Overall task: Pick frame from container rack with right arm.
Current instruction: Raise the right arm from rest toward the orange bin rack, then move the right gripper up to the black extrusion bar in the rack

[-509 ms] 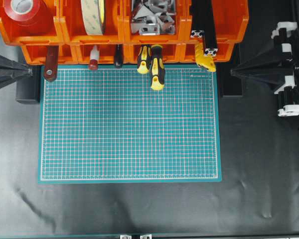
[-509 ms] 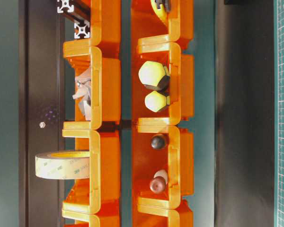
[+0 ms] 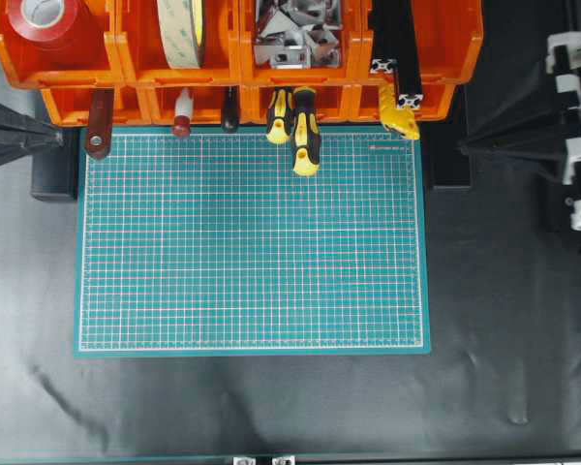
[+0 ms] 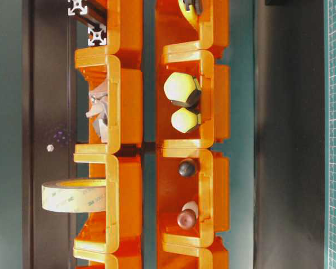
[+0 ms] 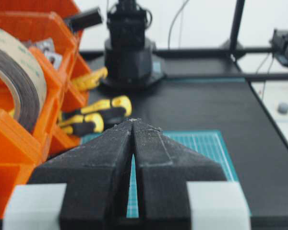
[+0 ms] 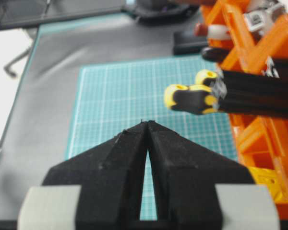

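Orange container rack [image 3: 237, 58] far: red tape [image 3: 41, 21], tape roll [image 3: 181, 29], metal brackets [image 3: 292, 39], screwdrivers [image 3: 305, 131], then frame [image 3: 395, 58] in rightmost bin. Left gripper [image 5: 133, 122] closed, empty. Right gripper [image 6: 147, 123] closed, empty, well right of frame.

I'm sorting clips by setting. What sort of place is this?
Most likely a workshop or lab bench for robot tool handling: an orange container rack holding screwdrivers, tape and a black frame, above a green cutting mat, with two robot arms at the sides.
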### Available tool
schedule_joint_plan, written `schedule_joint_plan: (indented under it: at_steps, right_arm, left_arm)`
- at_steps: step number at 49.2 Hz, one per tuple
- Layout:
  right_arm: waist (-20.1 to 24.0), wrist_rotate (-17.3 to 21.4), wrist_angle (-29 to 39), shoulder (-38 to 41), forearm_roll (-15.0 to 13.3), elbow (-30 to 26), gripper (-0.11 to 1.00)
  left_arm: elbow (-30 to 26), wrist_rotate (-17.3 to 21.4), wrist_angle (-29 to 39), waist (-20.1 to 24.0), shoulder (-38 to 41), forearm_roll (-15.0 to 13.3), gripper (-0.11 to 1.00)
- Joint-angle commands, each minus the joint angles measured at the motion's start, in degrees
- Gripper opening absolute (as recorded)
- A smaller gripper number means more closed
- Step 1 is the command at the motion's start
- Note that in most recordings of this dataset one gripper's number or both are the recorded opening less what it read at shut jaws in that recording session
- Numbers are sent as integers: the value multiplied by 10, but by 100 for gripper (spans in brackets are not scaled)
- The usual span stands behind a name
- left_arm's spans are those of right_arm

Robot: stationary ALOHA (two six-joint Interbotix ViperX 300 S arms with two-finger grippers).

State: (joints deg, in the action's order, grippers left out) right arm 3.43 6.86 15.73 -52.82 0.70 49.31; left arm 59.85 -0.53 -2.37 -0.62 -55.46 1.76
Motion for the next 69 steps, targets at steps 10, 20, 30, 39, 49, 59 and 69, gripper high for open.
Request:
schedule_joint_plan:
  at_steps: [10, 20, 30, 39, 49, 59, 69]
  right_arm:
    - [65, 4, 276, 120, -23, -200, -1]
    - [130, 33, 423, 215, -114, -315, -1]
    - [217, 130, 548, 308, -295, -366, -1]
    - [302, 181, 667, 374, -480, -366, -1]
    - [352, 191, 773, 435, -602, -356, -1]
    - [365, 183, 834, 474, -639, -348, 0]
    - [365, 189, 838, 488, -652, -332, 3]
  left_arm:
    - [-22, -11, 9, -7, 21, 2, 0]
    - [-25, -14, 9, -20, 21, 2, 0]
    - [-28, -15, 9, -37, 16, 2, 0]
    - [-29, -15, 9, -40, 16, 2, 0]
    - [-29, -15, 10, -40, 16, 3, 0]
    - [-28, -15, 10, -39, 17, 2, 0]
    - [-29, -16, 10, -40, 16, 2, 0]
